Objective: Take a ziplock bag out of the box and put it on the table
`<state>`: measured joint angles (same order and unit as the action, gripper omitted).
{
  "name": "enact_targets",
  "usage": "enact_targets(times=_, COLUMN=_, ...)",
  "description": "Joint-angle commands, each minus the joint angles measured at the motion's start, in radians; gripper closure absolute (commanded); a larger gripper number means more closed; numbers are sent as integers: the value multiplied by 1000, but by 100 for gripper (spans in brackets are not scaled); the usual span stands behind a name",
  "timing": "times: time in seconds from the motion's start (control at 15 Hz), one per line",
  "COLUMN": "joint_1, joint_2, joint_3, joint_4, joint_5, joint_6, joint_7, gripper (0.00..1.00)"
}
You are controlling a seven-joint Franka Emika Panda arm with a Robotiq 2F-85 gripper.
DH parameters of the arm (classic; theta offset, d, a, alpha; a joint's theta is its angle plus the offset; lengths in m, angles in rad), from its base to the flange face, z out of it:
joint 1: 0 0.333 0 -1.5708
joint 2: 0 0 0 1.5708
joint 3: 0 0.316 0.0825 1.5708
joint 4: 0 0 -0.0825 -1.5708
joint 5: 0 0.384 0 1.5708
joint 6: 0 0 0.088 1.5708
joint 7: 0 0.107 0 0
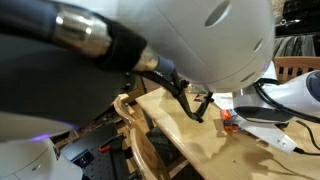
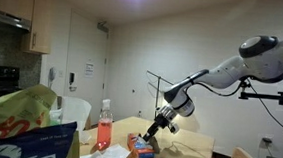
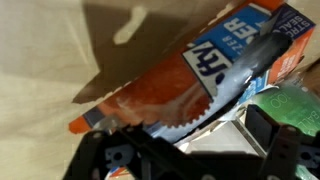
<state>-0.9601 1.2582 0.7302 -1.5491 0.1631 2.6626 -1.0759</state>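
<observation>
The wrist view looks down on the box (image 3: 150, 95), an orange-red carton with a blue panel, white lettering and a serrated flap edge, lying on the pale tan table (image 3: 50, 50). My gripper (image 3: 180, 130) is open, its dark fingers (image 3: 265, 128) spread wide just below the box. A whitish see-through ziplock bag (image 3: 218, 141) lies in the gap between them, and no finger presses on it. In an exterior view the gripper (image 2: 154, 133) hangs just over the box (image 2: 142, 149) on the table (image 2: 192, 148). The arm's body fills most of an exterior view; the box (image 1: 228, 122) shows as a small orange patch.
A pink spray bottle (image 2: 104, 127) stands on the table beside the box. White paper (image 2: 104, 157) lies near it. A printed snack bag (image 2: 18, 131) fills the near corner. Something green (image 3: 295, 105) sits right of the box. A wooden chair (image 1: 135, 130) stands at the table's edge.
</observation>
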Motion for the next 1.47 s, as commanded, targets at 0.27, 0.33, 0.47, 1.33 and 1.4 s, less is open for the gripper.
enact_targets(times=0.27, joint_1=3, joint_2=-13, joint_3=3, joint_4=18, joint_5=47, joint_6=-98, joint_7=-61, gripper=26)
enact_targets(times=0.33, joint_1=3, joint_2=-14, joint_3=3, joint_4=17, joint_5=51, joint_6=-98, joint_7=-68, gripper=31)
enact_targets(times=0.47, joint_1=6, joint_2=-16, joint_3=4, joint_4=20, joint_5=56, joint_6=-95, joint_7=-78, gripper=51)
enact_targets(times=1.33, joint_1=19, joint_2=-38, joint_3=-6, joint_4=8, joint_5=55, joint_6=-101, joint_7=-88, gripper=6)
enact_targets(times=1.4, joint_1=19, joint_2=-37, joint_3=-4, joint_4=8, joint_5=56, joint_6=-101, joint_7=-90, gripper=0)
